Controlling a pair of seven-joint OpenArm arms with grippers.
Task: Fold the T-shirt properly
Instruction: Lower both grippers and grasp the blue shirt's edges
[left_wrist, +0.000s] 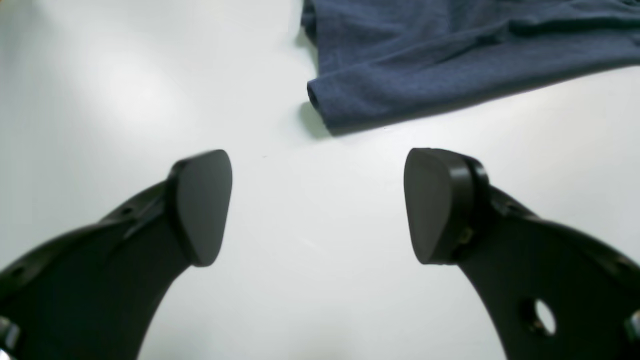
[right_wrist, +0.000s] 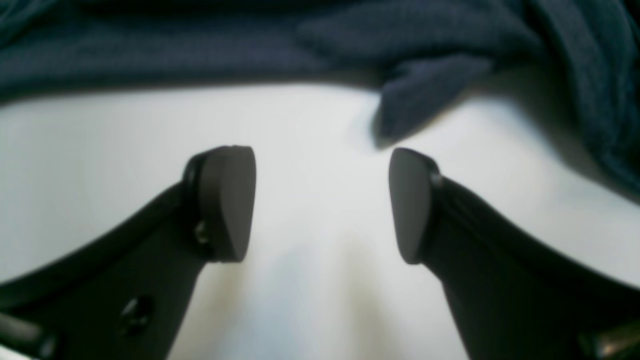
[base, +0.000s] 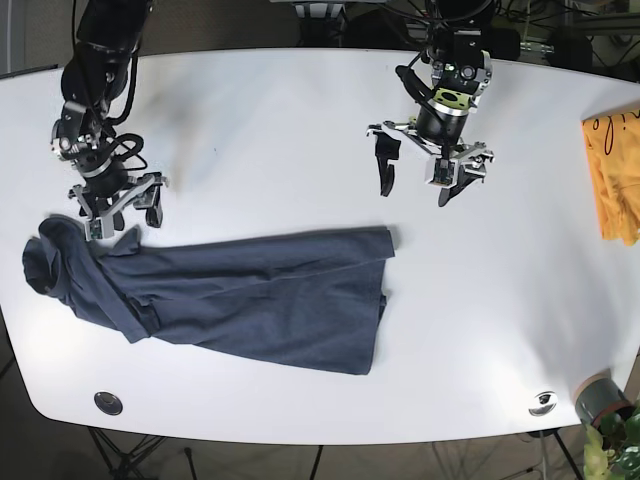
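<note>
The navy T-shirt (base: 230, 300) lies rumpled across the lower left of the white table (base: 300, 120) in the base view, bunched at its left end. The right gripper (base: 118, 208) hangs at that bunched end, jaws spread wide with nothing between them; in its wrist view a cloth flap (right_wrist: 425, 95) sits just beyond the fingertips (right_wrist: 227, 200). The left gripper (base: 422, 180), upper centre, is also wide and empty, near the shirt's upper right corner (left_wrist: 325, 97) but apart from it. An orange cloth (base: 615, 175) lies at the right edge.
</note>
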